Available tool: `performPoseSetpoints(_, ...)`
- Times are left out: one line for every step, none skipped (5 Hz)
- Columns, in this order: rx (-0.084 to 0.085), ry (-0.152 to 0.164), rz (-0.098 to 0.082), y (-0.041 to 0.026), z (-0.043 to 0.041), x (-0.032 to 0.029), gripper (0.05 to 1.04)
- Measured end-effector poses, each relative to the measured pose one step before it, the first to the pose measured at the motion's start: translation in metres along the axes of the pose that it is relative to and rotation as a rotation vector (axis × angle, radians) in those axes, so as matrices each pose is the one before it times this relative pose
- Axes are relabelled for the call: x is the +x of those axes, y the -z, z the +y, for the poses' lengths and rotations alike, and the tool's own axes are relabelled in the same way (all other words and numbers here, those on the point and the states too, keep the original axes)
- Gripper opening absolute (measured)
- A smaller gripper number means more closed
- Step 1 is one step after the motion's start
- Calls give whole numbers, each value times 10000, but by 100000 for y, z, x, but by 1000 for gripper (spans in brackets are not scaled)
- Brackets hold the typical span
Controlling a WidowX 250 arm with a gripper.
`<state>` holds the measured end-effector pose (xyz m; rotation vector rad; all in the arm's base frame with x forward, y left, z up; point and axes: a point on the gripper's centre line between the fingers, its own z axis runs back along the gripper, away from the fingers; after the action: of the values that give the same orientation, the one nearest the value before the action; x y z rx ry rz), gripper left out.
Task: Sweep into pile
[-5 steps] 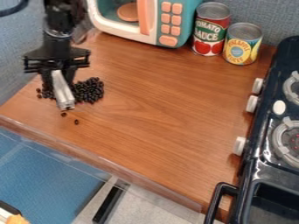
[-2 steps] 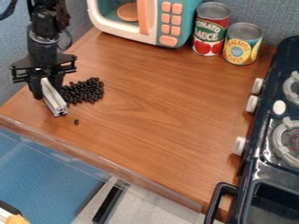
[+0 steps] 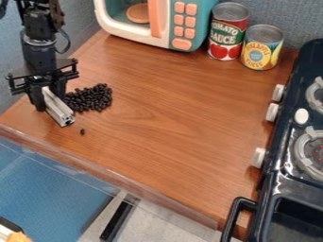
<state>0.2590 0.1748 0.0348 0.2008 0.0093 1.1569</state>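
Near the desk's [image 3: 170, 137] left edge, the hand [image 3: 48, 98] pinches a metal bar [image 3: 59, 112] beside piled black beans [image 3: 93, 98]; one lies apart.

Black arm [image 3: 40, 49] near-vertical at upper left, fingers [image 3: 37, 100] downward, slightly apart.

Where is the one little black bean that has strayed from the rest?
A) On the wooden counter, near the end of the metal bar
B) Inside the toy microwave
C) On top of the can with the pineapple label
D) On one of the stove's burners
A: the lone bean lies on the wooden counter, near the end of the metal bar, apart from the pile.
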Motion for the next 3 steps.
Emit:
performPoseSetpoints(-19,-298,43,85,202,85,393)
performPoseSetpoints(41,-445,72,377,453,-88,393)
performPoseSetpoints(69,-316,-208,301,220,121,393)
